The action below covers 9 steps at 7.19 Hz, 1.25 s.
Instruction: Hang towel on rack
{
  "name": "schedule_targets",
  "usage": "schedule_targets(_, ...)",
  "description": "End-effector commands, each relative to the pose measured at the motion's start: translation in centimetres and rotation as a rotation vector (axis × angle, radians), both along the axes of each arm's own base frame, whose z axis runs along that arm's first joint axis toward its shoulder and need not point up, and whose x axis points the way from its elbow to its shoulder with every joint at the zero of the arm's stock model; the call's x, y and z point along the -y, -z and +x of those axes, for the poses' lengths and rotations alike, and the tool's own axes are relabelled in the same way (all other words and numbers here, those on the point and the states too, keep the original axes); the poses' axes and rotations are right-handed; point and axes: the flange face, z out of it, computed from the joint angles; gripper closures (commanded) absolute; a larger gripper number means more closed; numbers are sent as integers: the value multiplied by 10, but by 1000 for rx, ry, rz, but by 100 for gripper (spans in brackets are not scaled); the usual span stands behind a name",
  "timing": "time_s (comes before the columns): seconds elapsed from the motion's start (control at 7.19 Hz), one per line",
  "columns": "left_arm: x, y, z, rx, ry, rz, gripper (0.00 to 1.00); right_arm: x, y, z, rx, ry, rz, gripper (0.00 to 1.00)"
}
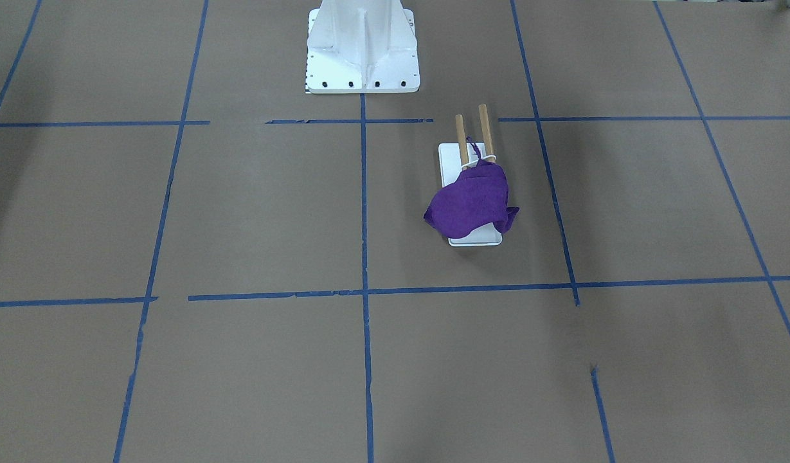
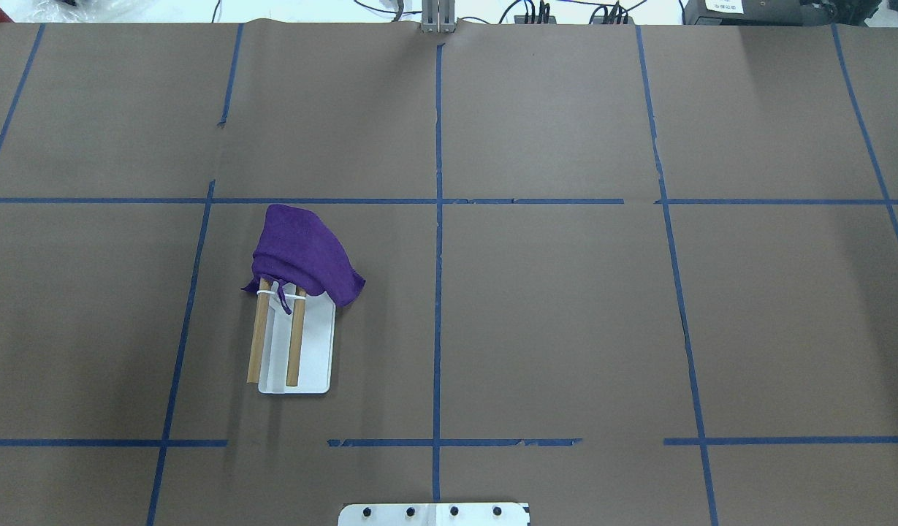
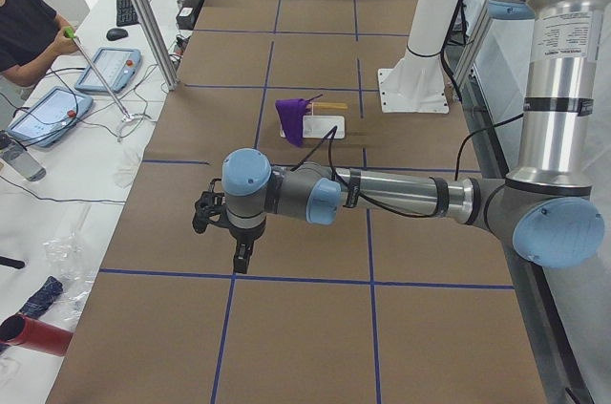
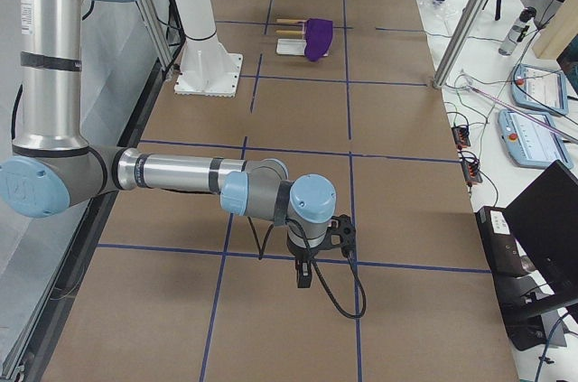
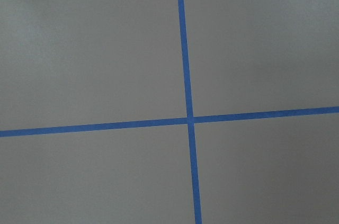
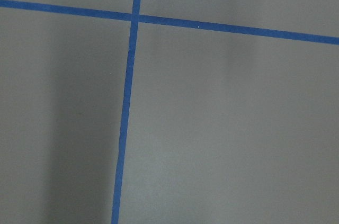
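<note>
The purple towel [image 2: 302, 252] is draped over one end of the rack's two wooden rods [image 2: 297, 343] and hangs down over the rack's white base [image 2: 318, 351]. It also shows in the front view [image 1: 472, 202], with the rods' bare ends [image 1: 485, 128] pointing toward the robot. The left gripper [image 3: 243, 256] shows only in the exterior left view, far from the rack [image 3: 329, 127], above bare table. The right gripper [image 4: 304, 275] shows only in the exterior right view, also far from the rack [image 4: 291, 46]. I cannot tell whether either is open or shut.
The white bolted robot pedestal [image 1: 362, 58] stands behind the rack. Blue tape lines [image 2: 438, 292] grid the brown table cover. An operator [image 3: 24, 22], tablets [image 3: 48, 113] and a metal post [image 3: 143, 17] are beside the table's end. Both wrist views show only table and tape.
</note>
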Motion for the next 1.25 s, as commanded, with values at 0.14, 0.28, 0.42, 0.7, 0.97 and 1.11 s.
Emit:
schedule_targets(0.14,-20,15,23,20,-159,10,0,0,0,0,2,1,-2,0)
schedule_targets(0.28,-20,12,24,15,-166,9,0,-1,-1,-1,2,1,-3,0)
schedule_targets(0.42,-20,5,24,15,-165,-6,0,-1,-2,-1,3,2,-7,0)
schedule_targets(0.7,-20,15,25,14,-167,25,0,-7,-7,-2,5,3,-15,0)
schedule_targets(0.97,-20,15,25,14,-168,26,0,-8,-8,-2,5,3,-18,0)
schedule_targets(1.11,-20,16,25,14,-166,26,0,-8,-7,-2,5,3,-15,0)
